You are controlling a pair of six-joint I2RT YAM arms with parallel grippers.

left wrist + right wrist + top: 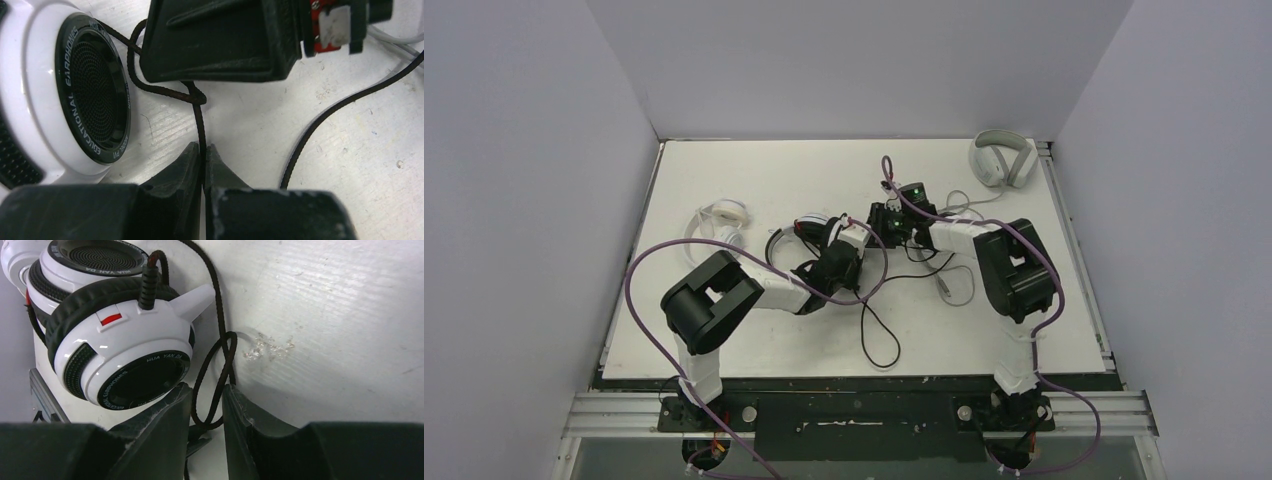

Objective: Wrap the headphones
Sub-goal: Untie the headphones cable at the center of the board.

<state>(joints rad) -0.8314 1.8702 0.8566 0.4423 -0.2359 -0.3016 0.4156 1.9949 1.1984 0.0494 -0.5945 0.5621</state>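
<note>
White table [754,330] inside plain pale grey walls [524,150]

White rectangular bench [754,340]: small all-white headphones [720,222] left; black-and-white headset [824,235] with black cable [879,345] centre; light grey over-ear headphones [1002,160] far right.

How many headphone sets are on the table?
3. A small white pair lies at the left, a black-and-white headset in the middle between the arms, and a light grey pair at the far right corner. None seems hidden.
</note>
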